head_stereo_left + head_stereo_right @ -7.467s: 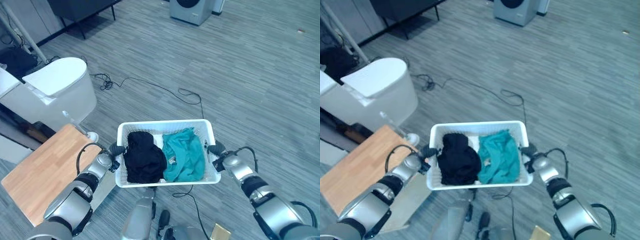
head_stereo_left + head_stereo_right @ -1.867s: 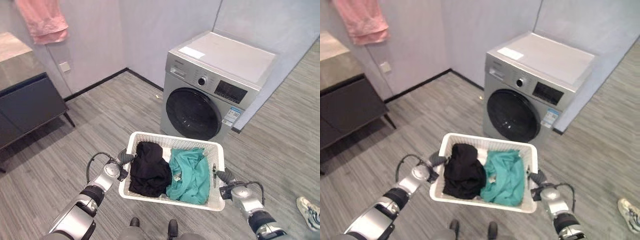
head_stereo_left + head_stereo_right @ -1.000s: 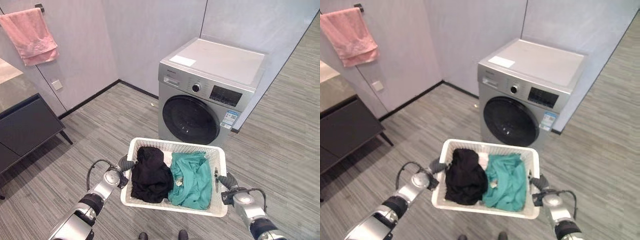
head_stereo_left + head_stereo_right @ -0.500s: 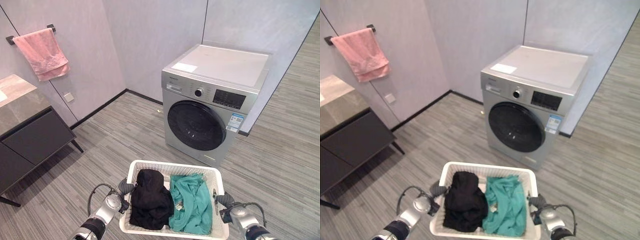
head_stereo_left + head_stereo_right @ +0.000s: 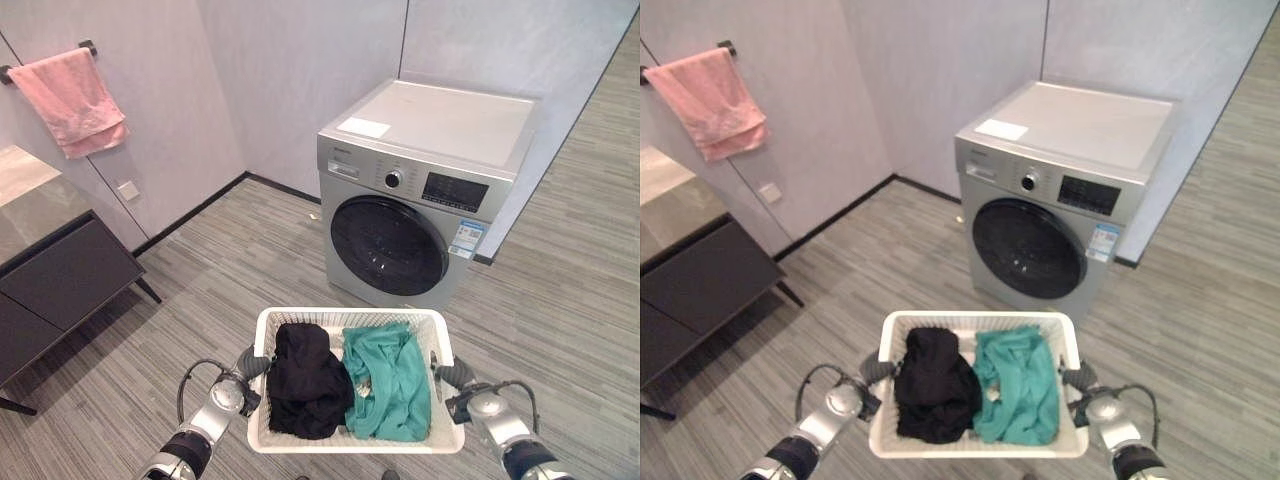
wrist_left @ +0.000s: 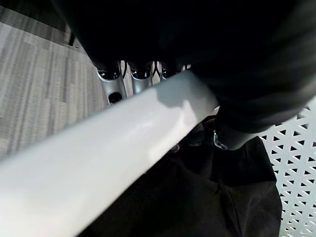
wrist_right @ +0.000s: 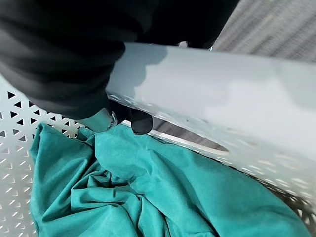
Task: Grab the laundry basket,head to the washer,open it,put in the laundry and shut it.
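Both arms low and forward, L hand [image 5: 243,385] at the basket's [image 5: 345,444] left rim, R hand [image 5: 462,385] at its right rim, basket carried level between them, in front of the washer [image 5: 425,210] but apart from it. L wrist cam: fingers [image 6: 140,79] curled over the outside of the white rim, thumb tucked under inside, so clamped round the rim. R wrist cam: dark-tipped thumb [image 7: 140,121] hooked inside the mesh wall under the rim, rest of hand wrapped over it, also gripping. Inside basket: black garment [image 5: 305,380] on left half, teal garment [image 5: 390,380] on right half, touching at the middle. Head cams add the room: washer door [image 5: 388,246] closed, pink towel [image 5: 72,95] on a wall bar, dark cabinet [image 5: 55,270] at left. Wrist cams add grip detail the head cams can't resolve: black cloth just beneath L thumb, teal cloth bunched against R thumb.
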You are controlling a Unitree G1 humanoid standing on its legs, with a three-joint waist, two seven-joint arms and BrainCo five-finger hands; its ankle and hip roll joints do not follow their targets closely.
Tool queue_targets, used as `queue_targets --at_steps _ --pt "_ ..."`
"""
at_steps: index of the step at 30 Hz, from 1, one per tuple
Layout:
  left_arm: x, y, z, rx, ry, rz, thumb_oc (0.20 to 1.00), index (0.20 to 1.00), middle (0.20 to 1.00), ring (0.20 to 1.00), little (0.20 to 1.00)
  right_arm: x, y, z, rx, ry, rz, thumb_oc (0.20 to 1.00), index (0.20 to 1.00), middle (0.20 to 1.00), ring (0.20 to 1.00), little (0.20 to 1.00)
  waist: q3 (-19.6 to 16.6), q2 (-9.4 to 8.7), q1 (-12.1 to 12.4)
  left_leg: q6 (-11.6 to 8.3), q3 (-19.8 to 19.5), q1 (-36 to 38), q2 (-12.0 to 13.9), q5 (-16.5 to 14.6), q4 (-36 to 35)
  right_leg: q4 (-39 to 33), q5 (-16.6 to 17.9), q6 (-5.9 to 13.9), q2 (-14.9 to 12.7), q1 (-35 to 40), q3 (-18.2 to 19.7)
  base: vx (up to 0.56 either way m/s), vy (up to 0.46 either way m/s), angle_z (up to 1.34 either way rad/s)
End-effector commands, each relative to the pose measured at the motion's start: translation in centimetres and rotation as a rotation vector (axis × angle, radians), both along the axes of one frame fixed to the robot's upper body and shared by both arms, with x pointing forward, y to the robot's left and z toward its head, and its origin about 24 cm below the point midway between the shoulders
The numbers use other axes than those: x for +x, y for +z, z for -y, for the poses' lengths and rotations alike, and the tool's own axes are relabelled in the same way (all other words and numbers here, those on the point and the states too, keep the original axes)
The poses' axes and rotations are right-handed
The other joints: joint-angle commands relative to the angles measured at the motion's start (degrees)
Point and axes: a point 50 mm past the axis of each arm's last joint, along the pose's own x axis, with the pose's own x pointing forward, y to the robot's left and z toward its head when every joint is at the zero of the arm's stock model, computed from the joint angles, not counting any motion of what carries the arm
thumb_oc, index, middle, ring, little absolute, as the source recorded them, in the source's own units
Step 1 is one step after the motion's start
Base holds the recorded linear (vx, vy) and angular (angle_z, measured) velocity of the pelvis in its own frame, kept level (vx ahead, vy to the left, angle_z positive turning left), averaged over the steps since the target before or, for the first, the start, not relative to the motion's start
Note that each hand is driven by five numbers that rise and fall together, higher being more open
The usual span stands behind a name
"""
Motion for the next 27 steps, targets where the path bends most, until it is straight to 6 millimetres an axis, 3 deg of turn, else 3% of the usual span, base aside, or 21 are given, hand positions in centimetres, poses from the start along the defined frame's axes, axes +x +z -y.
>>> queue_targets --at_steps 1,2,5,8,11,15,18,19,21,22,23,25,26,27 --pt "4.8 4.8 -1.0 0.048 -0.014 0.229 0.200 0.200 0.200 0.200 0.200 2.9 3.5 1.4 -0.064 0.057 0.146 0.200 0.200 0.200 0.200 0.200 0.63 -2.14 0.12 0.32 3.30 -5.39 -0.59 -6.25 9.35 2.09 -1.47 5.49 -6.70 0.21 -1.54 0.02 0.116 -0.21" --pt "4.8 4.8 -1.0 0.048 -0.014 0.229 0.200 0.200 0.200 0.200 0.200 2.9 3.5 1.4 -0.064 0.056 0.145 0.200 0.200 0.200 0.200 0.200 0.64 -2.14 0.17 0.35 3.33 -5.40 -0.62 -6.30 9.40 2.18 -1.53 5.52 -6.74 0.17 -1.50 0.08 0.234 -0.20" --pt "5.2 5.4 -1.0 0.067 -0.039 0.235 0.200 0.200 0.200 0.200 0.200 2.1 3.6 2.5 -0.071 0.024 0.142 0.200 0.200 0.200 0.200 0.200 1.33 -1.59 -1.17 2.56 2.77 -3.55 -1.92 -6.59 8.30 16.08 -3.54 4.78 -7.32 -4.50 0.34 0.07 0.224 -0.03" --pt "5.6 5.9 -1.5 0.084 -0.021 0.247 0.200 0.200 0.200 0.200 0.200 2.2 3.6 2.4 -0.062 0.013 0.149 0.200 0.200 0.200 0.200 0.200 3.06 -1.03 -2.50 3.17 4.16 -0.46 -2.00 -6.68 6.63 24.18 -1.95 5.05 -5.81 -11.38 -0.76 0.09 0.171 -0.28" --pt "5.9 6.2 -2.1 0.087 -0.008 0.252 0.200 0.200 0.200 0.200 0.200 2.0 3.4 2.3 -0.050 0.006 0.151 0.200 0.200 0.200 0.200 0.200 3.78 -1.36 -3.45 3.11 6.37 3.24 -3.38 -7.30 3.50 18.81 -0.20 5.01 -4.88 -15.20 -5.83 0.21 0.096 -0.63" --pt "6.5 6.6 -2.0 0.094 -0.008 0.261 0.200 0.200 0.200 0.200 0.200 1.2 2.5 1.8 -0.028 -0.008 0.129 0.200 0.200 0.200 0.200 0.200 3.83 -1.38 -4.80 2.06 6.35 6.77 -3.48 -9.78 1.98 7.76 1.97 6.58 -3.04 -15.61 -11.50 0.29 -0.003 -0.22" --pt "6.9 6.7 -1.7 0.114 -0.017 0.262 0.200 0.200 0.200 0.200 0.200 0.7 2.0 1.7 -0.011 -0.025 0.122 0.200 0.200 0.200 0.200 0.200 3.61 -1.71 -5.83 1.64 6.14 8.02 -3.38 -11.12 2.31 4.95 3.31 7.11 -2.98 -16.27 -11.22 0.23 -0.048 0.04" --pt "7.1 6.7 -1.1 0.124 -0.035 0.264 0.200 0.200 0.200 0.200 0.200 0.0 1.7 1.7 0.004 -0.036 0.117 0.200 0.200 0.200 0.200 0.200 3.02 -2.72 -6.94 1.59 6.18 9.07 -4.15 -12.29 2.98 3.52 4.32 6.34 -3.46 -15.60 -10.66 0.25 -0.074 0.27" --pt "7.1 6.7 -1.1 0.124 -0.035 0.264 0.200 0.200 0.200 0.200 0.200 0.0 1.7 1.7 0.004 -0.037 0.117 0.200 0.200 0.200 0.200 0.200 3.07 -2.69 -6.93 1.59 6.16 9.13 -4.11 -12.34 3.03 3.41 4.36 6.33 -3.42 -15.46 -10.70 0.30 -0.076 0.39" --pt "7.4 6.7 -0.2 0.115 -0.051 0.269 0.200 0.200 0.200 0.200 0.200 -0.8 1.5 2.2 0.010 -0.053 0.114 0.200 0.200 0.200 0.200 0.200 0.89 -2.37 -8.31 1.09 5.18 11.31 -2.97 -16.23 6.83 5.29 3.84 5.00 -1.74 -13.49 -8.87 0.56 -0.149 0.37" --pt "7.5 6.8 0.0 0.112 -0.051 0.272 0.200 0.200 0.200 0.200 0.200 -0.9 1.5 2.3 0.011 -0.062 0.113 0.200 0.200 0.200 0.200 0.200 0.40 -1.97 -8.52 0.03 5.07 11.08 -1.81 -15.49 9.42 5.81 3.16 4.22 -0.77 -12.69 -8.90 0.67 -0.219 0.44" --pt "7.6 6.8 0.3 0.098 -0.053 0.273 0.200 0.200 0.200 0.200 0.200 -0.9 1.3 2.6 0.013 -0.082 0.108 0.200 0.200 0.200 0.200 0.200 0.12 -1.74 -8.49 -3.37 6.17 7.61 2.19 -10.00 20.46 5.65 1.87 2.42 0.65 -9.55 -9.67 0.27 -0.189 0.41" --pt "7.6 6.8 0.3 0.098 -0.053 0.273 0.200 0.200 0.200 0.200 0.200 -0.9 1.3 2.6 0.013 -0.082 0.108 0.200 0.200 0.200 0.200 0.200 0.07 -1.67 -8.57 -3.45 6.06 7.31 2.35 -10.20 20.89 5.61 1.87 2.36 0.74 -9.60 -9.77 0.26 -0.270 0.18" --pt "7.8 7.4 0.1 0.084 -0.040 0.298 0.200 0.200 0.200 0.200 0.200 -0.6 1.6 2.1 0.032 -0.069 0.125 0.200 0.200 0.200 0.200 0.200 1.04 -2.61 -7.43 -4.78 5.23 2.18 4.78 -4.37 34.21 4.30 0.30 -0.15 2.66 -6.38 -9.00 0.16 -0.185 -0.09"
